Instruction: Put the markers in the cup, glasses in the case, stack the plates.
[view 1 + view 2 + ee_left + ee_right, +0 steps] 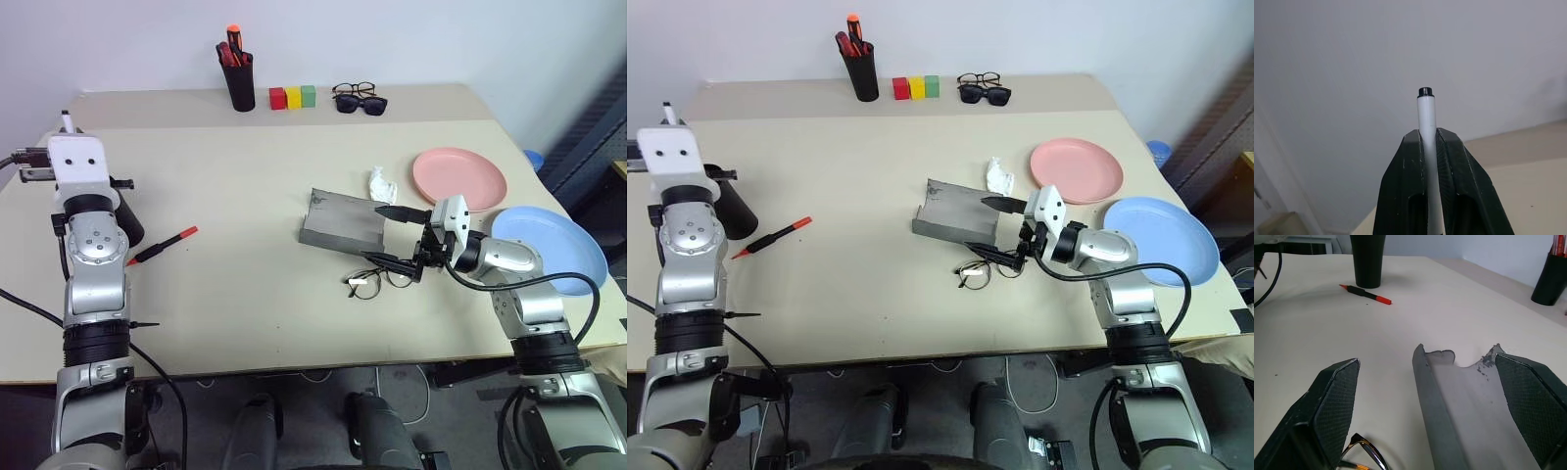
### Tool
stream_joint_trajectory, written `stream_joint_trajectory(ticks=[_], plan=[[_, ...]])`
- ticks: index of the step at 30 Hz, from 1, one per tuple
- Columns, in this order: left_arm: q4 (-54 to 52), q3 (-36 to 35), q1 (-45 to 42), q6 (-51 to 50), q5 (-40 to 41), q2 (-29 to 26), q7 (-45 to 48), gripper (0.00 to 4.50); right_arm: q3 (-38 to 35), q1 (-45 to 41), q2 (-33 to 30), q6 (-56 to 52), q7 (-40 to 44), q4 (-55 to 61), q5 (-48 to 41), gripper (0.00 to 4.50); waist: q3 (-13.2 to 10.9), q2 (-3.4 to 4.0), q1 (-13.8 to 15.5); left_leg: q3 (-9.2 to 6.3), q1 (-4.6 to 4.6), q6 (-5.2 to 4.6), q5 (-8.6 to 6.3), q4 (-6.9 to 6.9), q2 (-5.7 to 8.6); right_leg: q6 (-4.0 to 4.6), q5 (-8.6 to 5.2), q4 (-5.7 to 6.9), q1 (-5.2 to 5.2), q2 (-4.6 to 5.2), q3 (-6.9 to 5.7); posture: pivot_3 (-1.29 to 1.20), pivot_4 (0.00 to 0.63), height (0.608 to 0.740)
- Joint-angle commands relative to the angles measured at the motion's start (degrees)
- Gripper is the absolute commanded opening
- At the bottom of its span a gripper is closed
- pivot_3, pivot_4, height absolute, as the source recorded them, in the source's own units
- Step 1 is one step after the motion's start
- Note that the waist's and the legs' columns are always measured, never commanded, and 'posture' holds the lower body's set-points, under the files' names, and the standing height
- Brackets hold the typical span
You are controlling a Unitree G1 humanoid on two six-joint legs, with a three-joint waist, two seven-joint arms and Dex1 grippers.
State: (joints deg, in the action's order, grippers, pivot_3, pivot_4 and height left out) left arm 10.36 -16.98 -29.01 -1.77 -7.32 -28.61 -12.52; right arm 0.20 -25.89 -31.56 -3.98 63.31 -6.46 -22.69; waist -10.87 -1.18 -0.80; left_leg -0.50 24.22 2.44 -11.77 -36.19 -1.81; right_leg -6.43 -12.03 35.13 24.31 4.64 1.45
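Glasses (pixel 380 280): nearest item, lying on the bench (pixel 245 294) just in front of the open grey case (pixel 343 221); not yet stowed. My right gripper (pixel 390 235): fingers spread wide, empty, hovering between glasses and case. My left gripper (pixel 1428 166): clamped on the white marker (pixel 1425 115), raised near the black cup (pixel 1367 259); not yet dropped in. Red-capped marker (pixel 162 246): loose on bench beside cup. Pink plate (pixel 458 176) and blue plate (pixel 549 249): side by side, unstacked. Tally: nothing finished.

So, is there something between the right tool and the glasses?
Nothing visible. The right tool is open just above the glasses. The open case lies beside them on the table, not between.
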Motion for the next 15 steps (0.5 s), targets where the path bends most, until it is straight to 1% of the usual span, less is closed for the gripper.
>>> stream_joint_trajectory(ticks=[1,3,7,9,11,12,13,15], plan=[[-0.62,-0.26,0.49,2.18,-0.58,-0.04,-0.29,2.58,-2.01,-0.8,-1.04,-1.38,-0.99,3.25,-1.1,4.5,0.0,0.0,0.05,0.0,0.0,0.0,0.0,0.0,0.0,0.0,0.0,0.0,0.0,0.0,0.0,0.0,0.15,0.74],[-1.44,-0.35,0.83,2.02,0.32,0.51,0.28,3.49,-2.39,-0.89,-1.53,-1.99,-1.27,3.58,-1.1,4.5,0.0,0.0,0.09,0.0,0.01,0.0,0.0,-0.01,0.0,0.0,0.0,0.0,0.0,0.0,0.0,0.0,0.15,0.74],[-7.85,0.19,2.45,0.33,5.38,2.59,5.75,3.49,-2.73,-1.24,-2.17,-3.57,-2.29,5.12,-1.32,4.5,0.0,-0.01,0.22,0.01,0.04,0.0,0.0,-0.03,0.0,0.01,0.0,-0.02,-0.01,0.02,0.0,0.0,0.15,0.74],[-16.08,2.06,5.57,-6.72,11.33,3.2,12.85,3.49,-2.79,-1.26,-2.04,-4.14,-3.02,5.89,-1.11,4.5,0.01,-0.01,0.08,0.01,0.05,0.0,0.0,-0.03,0.0,0.01,0.0,-0.03,0.0,0.02,0.0,0.0,0.15,0.74],[-24.62,4.91,10.01,-17.76,17.66,-0.57,23.09,3.49,-2.7,-1.09,-1.81,-4.54,-3.77,6.66,-0.93,4.5,0.0,-0.01,-0.11,0.01,0.05,0.01,0.0,0.0,-0.01,0.02,-0.01,-0.03,0.0,0.02,0.01,0.0,0.15,0.74],[-26.97,5.65,11.28,-21.15,19.25,-2.23,26.23,3.49,-2.63,-1.05,-1.73,-4.68,-3.99,6.87,-0.87,4.5,0.0,-0.01,-0.36,0.01,0.04,0.01,0.0,0.01,-0.02,0.03,-0.01,-0.01,0.02,0.01,0.01,0.0,0.15,0.74],[-28.46,7.38,13.21,-22.87,19.93,-6.39,32.01,3.49,-2.54,-0.93,-1.55,-4.67,-4.28,7.05,-0.79,4.5,0.0,-0.01,-0.4,0.02,0.0,0.01,0.0,0.05,-0.02,0.12,-0.07,0.0,0.03,0.01,0.01,0.0,0.15,0.74],[-27.91,8.11,15.2,-29.42,21.42,-12.87,38.61,3.49,-2.41,-0.62,-1.16,-4.44,-4.81,7.19,-0.62,4.5,0.0,0.02,-0.55,0.02,-0.06,0.01,0.0,0.06,-0.07,0.24,-0.13,0.05,0.05,-0.05,0.01,0.0,0.15,0.74]])
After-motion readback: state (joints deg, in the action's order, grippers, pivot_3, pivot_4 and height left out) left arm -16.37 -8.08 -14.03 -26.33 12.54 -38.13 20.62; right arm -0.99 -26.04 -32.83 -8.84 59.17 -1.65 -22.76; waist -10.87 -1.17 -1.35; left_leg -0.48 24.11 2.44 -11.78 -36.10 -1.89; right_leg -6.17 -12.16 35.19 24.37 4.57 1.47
